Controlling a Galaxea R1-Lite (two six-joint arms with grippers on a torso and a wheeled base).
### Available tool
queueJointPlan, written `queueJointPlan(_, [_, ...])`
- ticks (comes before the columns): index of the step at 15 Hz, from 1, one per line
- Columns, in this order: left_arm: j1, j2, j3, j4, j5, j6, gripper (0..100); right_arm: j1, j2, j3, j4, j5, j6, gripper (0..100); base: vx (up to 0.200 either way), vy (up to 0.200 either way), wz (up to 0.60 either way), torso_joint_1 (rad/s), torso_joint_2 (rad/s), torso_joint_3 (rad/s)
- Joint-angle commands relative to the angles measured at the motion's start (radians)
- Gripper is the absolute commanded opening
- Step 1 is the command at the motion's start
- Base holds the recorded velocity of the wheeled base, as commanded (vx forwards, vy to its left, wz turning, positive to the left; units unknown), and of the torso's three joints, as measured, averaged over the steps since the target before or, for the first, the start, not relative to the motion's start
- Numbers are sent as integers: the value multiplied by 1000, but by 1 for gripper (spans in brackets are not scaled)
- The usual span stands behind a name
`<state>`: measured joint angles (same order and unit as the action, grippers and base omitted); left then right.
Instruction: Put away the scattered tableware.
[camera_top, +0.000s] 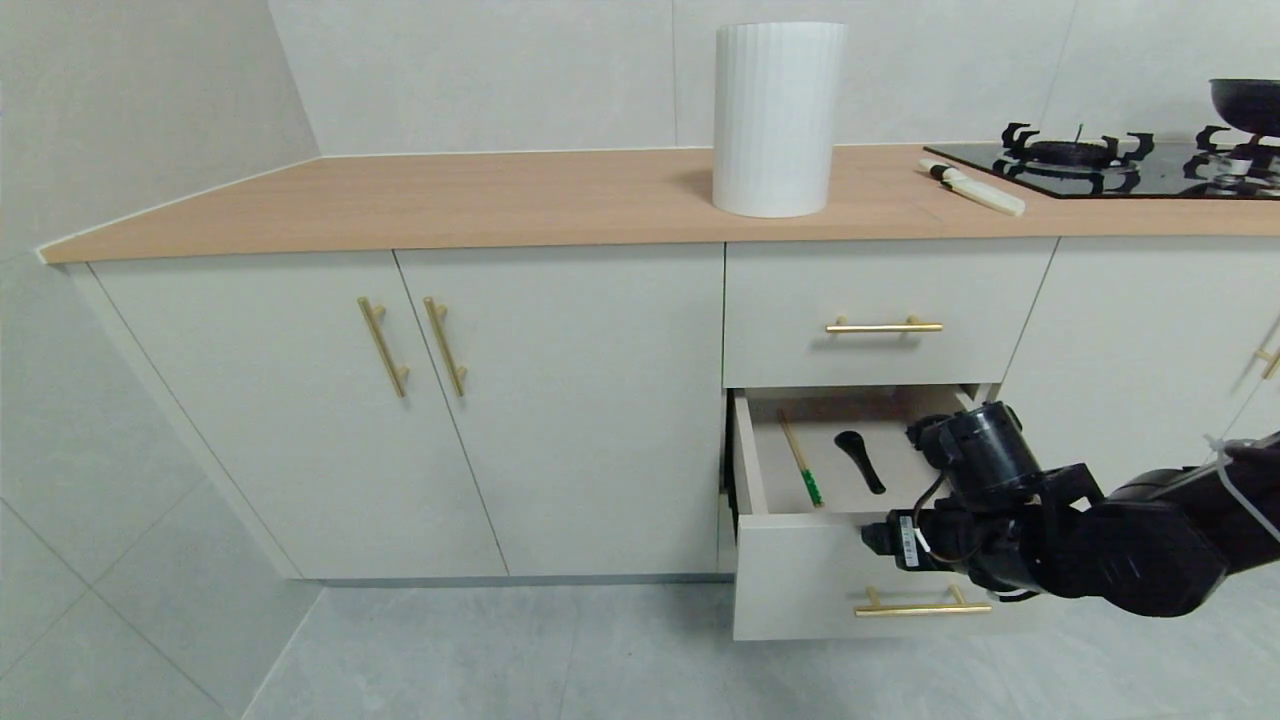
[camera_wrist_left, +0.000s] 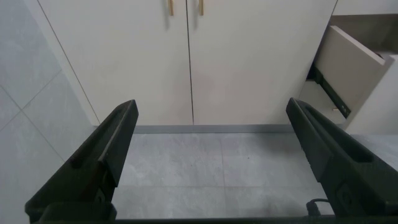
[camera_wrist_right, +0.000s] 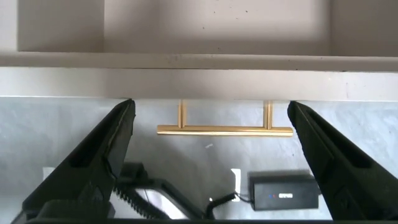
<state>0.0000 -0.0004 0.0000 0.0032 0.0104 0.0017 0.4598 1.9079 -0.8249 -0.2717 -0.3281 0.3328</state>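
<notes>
Middle drawer (camera_top: 800, 570) stands pulled out beneath the worktop (camera_top: 450, 200). Inside, a pair of chopsticks (camera_top: 800, 458) lies toward the drawer's left wall. A black spoon (camera_top: 862, 460) lies just beside them, mid-floor, not touching.

Right hand (camera_wrist_right: 210, 107): fingers spread wide, nothing held, facing the drawer front just under its top edge. The gold bar handle (camera_wrist_right: 224, 130) sits between the finger lines, slightly lower. Left hand (camera_wrist_left: 211, 106): also spread and empty, low before the double cabinet doors, well clear of the drawer.

Judgement: step in hand is either shutting the drawer or fetching more. A cream utensil, probably a knife (camera_top: 972, 188), lies near the worktop's front edge beside the hob (camera_top: 1100, 165).

If shutting:
- Push flat on the middle of the front panel, over the handle posts, so the drawer runs straight on its slides.
- Keep the fingers off the top lip; they could be pinched under the upper drawer.
- Go slowly, or the spoon and chopsticks may slide to the back.
</notes>
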Motion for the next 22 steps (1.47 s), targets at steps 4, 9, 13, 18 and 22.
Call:
queueJointPlan(4, [0, 0, 0, 0, 0, 0, 100, -27, 85, -105, 2, 1, -1, 100, 0, 0, 0, 0, 0, 0])
queueJointPlan(9, [0, 0, 0, 0, 0, 0, 100, -53, 149, -194, 2, 1, -6, 100, 0, 0, 0, 0, 0, 0])
queueJointPlan(13, [0, 0, 0, 0, 0, 0, 100, -87, 180, -269, 2, 4, -49, 100, 0, 0, 0, 0, 0, 0])
queueJointPlan(18, [0, 0, 0, 0, 0, 0, 100, -102, 293, -416, 2, 7, -72, 100, 0, 0, 0, 0, 0, 0])
queueJointPlan(22, [0, 0, 0, 0, 0, 0, 100, -124, 355, -520, 6, 7, -72, 100, 0, 0, 0, 0, 0, 0])
